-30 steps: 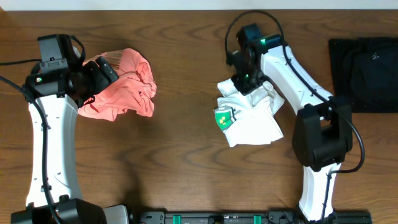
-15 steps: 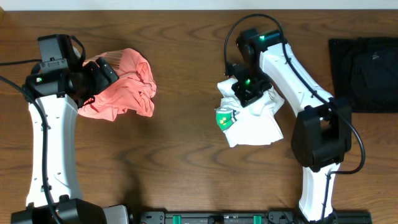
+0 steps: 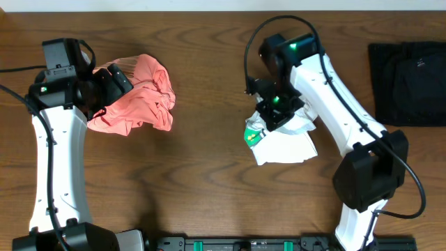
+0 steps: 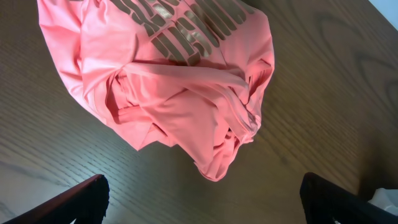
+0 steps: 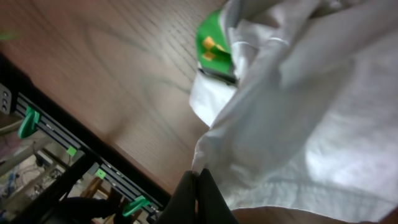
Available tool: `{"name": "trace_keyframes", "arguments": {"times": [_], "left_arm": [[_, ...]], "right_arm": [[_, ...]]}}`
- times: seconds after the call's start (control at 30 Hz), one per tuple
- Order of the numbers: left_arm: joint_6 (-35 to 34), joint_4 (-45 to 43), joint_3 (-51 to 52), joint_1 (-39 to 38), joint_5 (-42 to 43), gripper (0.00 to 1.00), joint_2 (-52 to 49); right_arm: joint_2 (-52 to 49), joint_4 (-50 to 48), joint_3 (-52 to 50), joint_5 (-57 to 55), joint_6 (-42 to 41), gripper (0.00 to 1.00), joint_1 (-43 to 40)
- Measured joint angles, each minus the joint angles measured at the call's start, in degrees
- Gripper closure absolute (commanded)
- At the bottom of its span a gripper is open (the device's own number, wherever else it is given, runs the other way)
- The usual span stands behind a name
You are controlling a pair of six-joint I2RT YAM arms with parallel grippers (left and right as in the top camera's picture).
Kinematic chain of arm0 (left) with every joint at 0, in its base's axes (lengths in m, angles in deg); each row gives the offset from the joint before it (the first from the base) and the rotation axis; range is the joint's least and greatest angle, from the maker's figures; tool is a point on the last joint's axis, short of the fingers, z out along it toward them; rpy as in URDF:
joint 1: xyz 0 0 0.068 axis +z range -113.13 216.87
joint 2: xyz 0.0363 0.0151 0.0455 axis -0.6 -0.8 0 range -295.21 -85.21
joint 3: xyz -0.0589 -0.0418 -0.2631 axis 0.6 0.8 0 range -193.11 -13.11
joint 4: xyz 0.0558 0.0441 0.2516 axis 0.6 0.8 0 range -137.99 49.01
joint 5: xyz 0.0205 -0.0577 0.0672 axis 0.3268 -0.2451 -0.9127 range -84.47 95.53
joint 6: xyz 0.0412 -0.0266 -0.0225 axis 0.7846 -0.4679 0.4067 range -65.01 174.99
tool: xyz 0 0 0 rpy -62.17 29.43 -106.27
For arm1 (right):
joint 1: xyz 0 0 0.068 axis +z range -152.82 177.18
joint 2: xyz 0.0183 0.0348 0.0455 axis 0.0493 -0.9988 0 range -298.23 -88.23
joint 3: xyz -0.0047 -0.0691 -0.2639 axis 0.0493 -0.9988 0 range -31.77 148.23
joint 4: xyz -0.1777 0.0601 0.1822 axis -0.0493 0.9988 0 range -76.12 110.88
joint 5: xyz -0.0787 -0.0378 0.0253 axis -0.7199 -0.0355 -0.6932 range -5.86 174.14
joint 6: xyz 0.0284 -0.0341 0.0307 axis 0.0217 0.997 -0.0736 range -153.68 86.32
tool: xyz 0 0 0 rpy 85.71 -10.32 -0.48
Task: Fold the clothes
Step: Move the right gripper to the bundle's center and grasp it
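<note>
The white T-shirt (image 3: 286, 145) lies crumpled right of centre, with a green patch (image 3: 251, 135) at its left edge. My right gripper (image 3: 273, 115) is over its upper part, shut on a fold of the white fabric (image 5: 261, 118); the closed fingertips (image 5: 198, 180) pinch the cloth edge. The coral-pink shirt (image 3: 143, 94) with dark lettering lies bunched at the upper left and also shows in the left wrist view (image 4: 180, 81). My left gripper (image 4: 202, 208) hangs open and empty above the shirt's left part.
A black folded garment (image 3: 410, 73) lies at the far right edge of the wooden table (image 3: 202, 188). A black rail with green clips (image 3: 237, 244) runs along the front edge.
My right gripper has moved up and toward the front edge over the white T-shirt, lifting the pinched fabric with it. The left arm and pink shirt have not moved.
</note>
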Motion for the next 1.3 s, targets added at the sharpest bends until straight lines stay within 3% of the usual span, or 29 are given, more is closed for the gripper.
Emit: {"name": "trace_keyframes", "arguments": {"times": [0.2,0.33,0.5,0.67,0.9,1.1,1.3], "left_arm": [[0.00,-0.37,0.02,0.00,0.00,0.02,0.00],[0.00,-0.37,0.02,0.00,0.02,0.02,0.00],[0.00,-0.61,0.02,0.00,0.02,0.02,0.00],[0.00,0.11,0.02,-0.04,0.04,0.02,0.00],[0.20,1.51,1.09,-4.28,0.74,0.02,0.00],[0.39,0.96,4.09,-13.35,2.14,0.02,-0.20],[1.86,-1.68,5.79,-22.34,2.84,0.02,-0.44]], "right_arm": [[0.00,-1.70,-5.07,0.15,0.00,0.97,1.09],[0.00,-3.98,-10.49,0.11,-0.44,0.68,1.44],[-0.02,-9.66,-13.68,0.39,-0.87,0.48,1.60],[-0.02,-14.08,-8.37,0.17,-2.21,0.24,1.29],[0.55,-16.04,-2.91,-3.52,-1.75,0.20,-4.42],[0.48,-17.94,-2.93,-4.61,1.55,0.12,-13.03],[0.48,-23.65,-3.85,0.81,8.00,0.11,-20.52]]}}
